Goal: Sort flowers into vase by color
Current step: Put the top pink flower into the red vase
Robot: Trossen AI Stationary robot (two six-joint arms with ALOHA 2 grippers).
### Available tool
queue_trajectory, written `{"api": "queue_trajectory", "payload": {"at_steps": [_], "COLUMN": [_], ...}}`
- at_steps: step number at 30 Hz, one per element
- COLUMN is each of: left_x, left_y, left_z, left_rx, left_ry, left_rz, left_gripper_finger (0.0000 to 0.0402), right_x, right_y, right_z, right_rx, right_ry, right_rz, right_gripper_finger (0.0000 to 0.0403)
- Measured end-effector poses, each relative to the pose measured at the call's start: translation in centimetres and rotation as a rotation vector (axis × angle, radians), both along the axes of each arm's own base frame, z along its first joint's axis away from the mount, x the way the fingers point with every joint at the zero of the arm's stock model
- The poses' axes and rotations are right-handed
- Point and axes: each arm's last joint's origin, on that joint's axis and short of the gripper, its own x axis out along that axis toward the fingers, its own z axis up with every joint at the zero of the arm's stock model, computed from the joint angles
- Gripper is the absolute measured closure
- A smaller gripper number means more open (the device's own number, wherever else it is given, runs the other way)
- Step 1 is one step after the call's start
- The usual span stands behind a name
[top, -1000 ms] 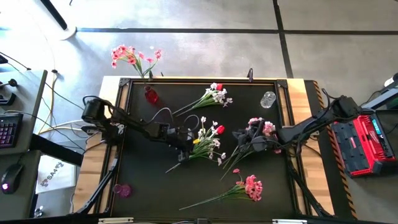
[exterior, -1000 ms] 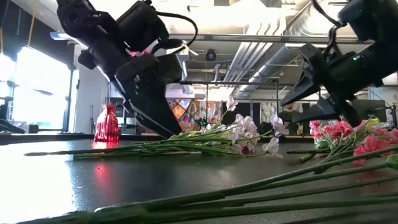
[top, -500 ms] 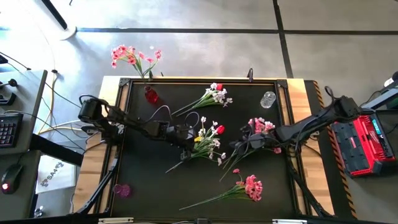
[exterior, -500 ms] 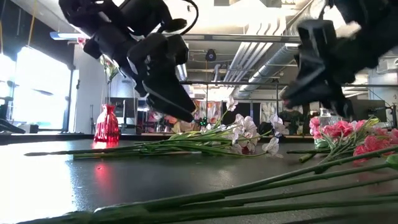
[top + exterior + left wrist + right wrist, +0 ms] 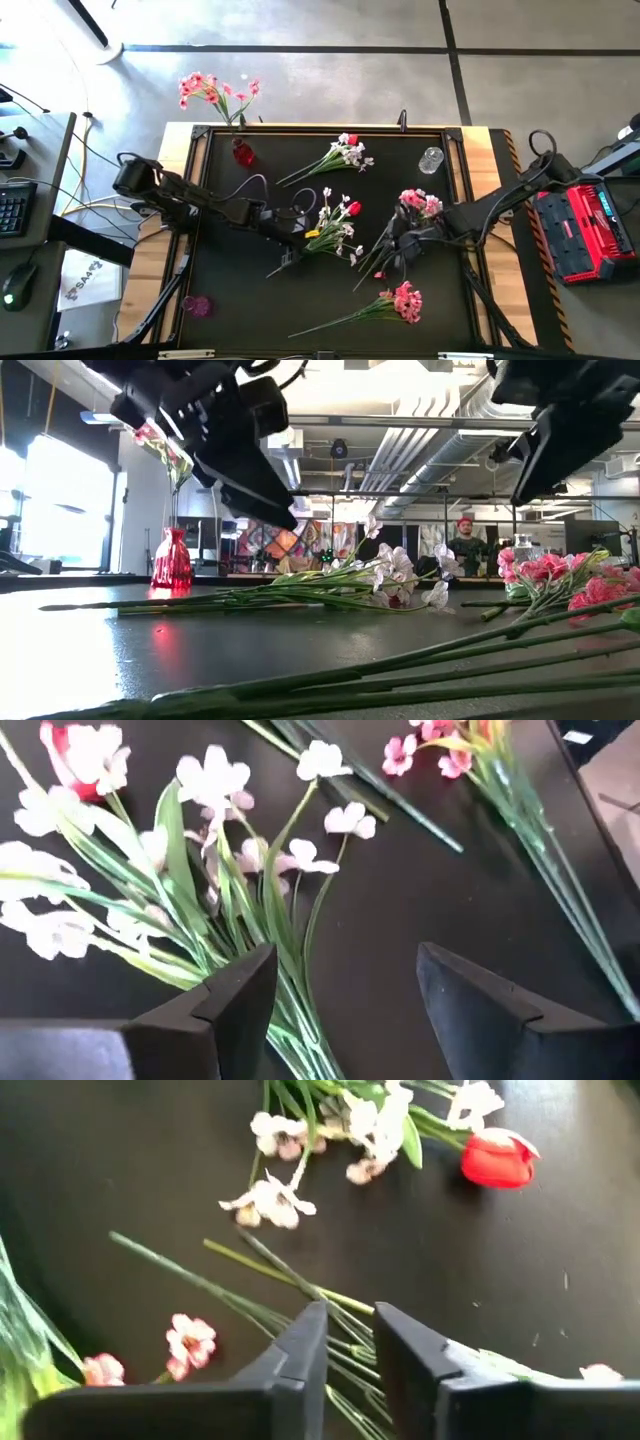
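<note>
Lifted, the right hand [image 5: 348, 1342] hovers over pink flowers' [image 5: 418, 203] stems.

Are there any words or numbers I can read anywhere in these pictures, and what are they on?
None can be read.
White paper on the floor left of the table: dark print, too small to read.
Red case right of the table: no legible label.
Colourful wall art in the room behind: no legible words.
</note>
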Motion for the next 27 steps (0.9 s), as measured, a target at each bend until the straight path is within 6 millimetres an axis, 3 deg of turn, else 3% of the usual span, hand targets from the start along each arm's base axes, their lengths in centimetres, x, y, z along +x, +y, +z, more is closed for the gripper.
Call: {"api": "queue_trajectory", "payload": {"at_steps": [6,10,21,27], "left_x": [-0.4,-0.5,-0.3,0.2], "left_y": [-1.5,-2.3,-2.3,-2.4], "left_z": [-0.1,0.0,0.3,1.0], "left_rx": [-0.029,-0.032,-0.029,-0.033], "left_ry": [0.017,0.004,-0.03,-0.128], "left_rz": [-0.022,-0.049,-0.035,-0.005], "left_gripper_finger": [0.0174,0.0174,0.0174,0.0174], "right_x": [-0.2,0.1,2.2,2.7], "right_y": [0.9,1.7,4.0,4.0], "right_z": [-1.8,-3.4,-4.4,-2.0], "right_rx": [-0.047,-0.085,-0.333,-0.356], "right_ry": [0.128,0.199,0.356,0.466], "right_rz": [0.014,0.028,0.288,0.242], "right_gripper_finger": [0.0246,0.0217,0.023,0.0236]}}
